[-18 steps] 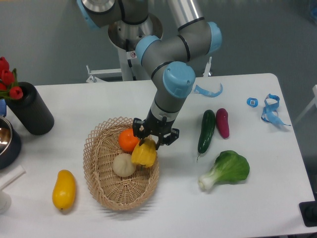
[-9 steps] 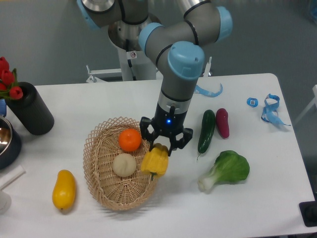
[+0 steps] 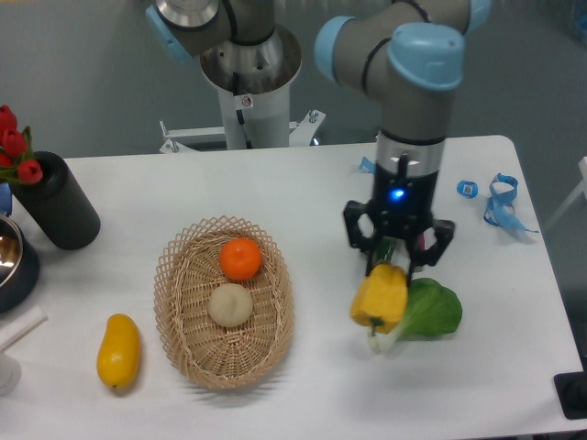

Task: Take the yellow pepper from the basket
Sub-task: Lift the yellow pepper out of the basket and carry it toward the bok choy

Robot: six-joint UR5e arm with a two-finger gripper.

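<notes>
over the white table (image 3: 303,183) the hand (image 3: 396,268), gripping the yellow pepper (image 3: 380,297), has left the basket (image 3: 190,337).

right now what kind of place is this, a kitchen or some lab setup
Most likely a robot lab or test bench, not a kitchen. An arm with a gripper holds the yellow pepper above a white table. Produce is laid out like props around a wicker basket, and blue tape scraps lie near the edge.
</notes>
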